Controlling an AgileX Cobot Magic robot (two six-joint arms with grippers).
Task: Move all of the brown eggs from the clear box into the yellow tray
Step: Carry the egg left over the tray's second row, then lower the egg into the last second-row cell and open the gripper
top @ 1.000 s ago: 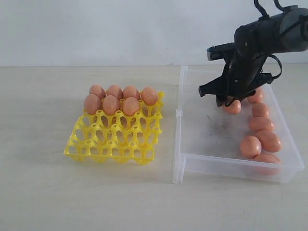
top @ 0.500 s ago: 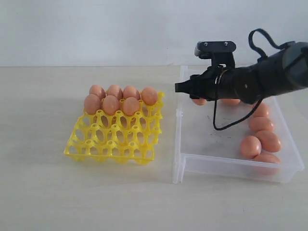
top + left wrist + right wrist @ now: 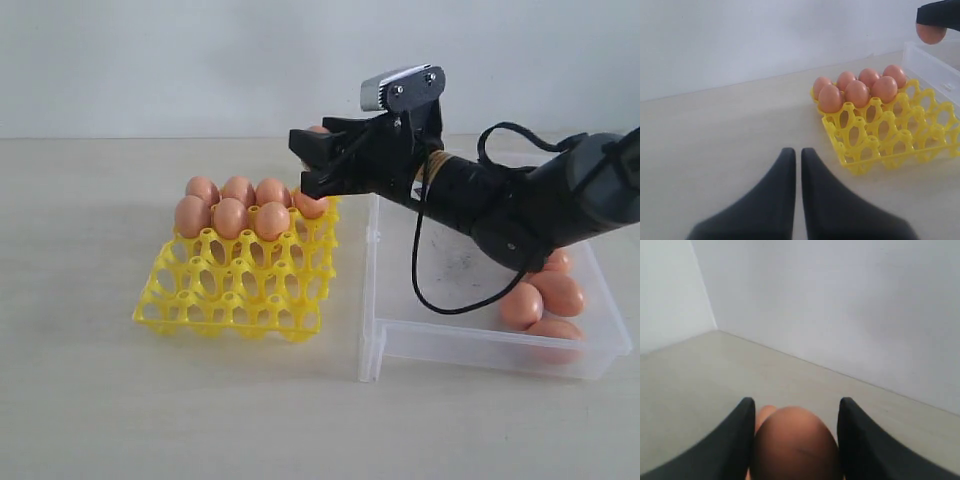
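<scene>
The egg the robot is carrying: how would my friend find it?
Find the yellow tray with seven brown eggs in its far rows. Just above its far corner nearest the clear box hangs the black right tool. The egg pinched in it is the only one up in the air.

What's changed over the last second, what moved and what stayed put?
The right gripper, jaws closed on a brown egg, lifted it out of the clear box and swung left. It now hangs over the far right corner of the yellow tray. The seven eggs already in the tray, the tray itself and the box did not move.
</scene>
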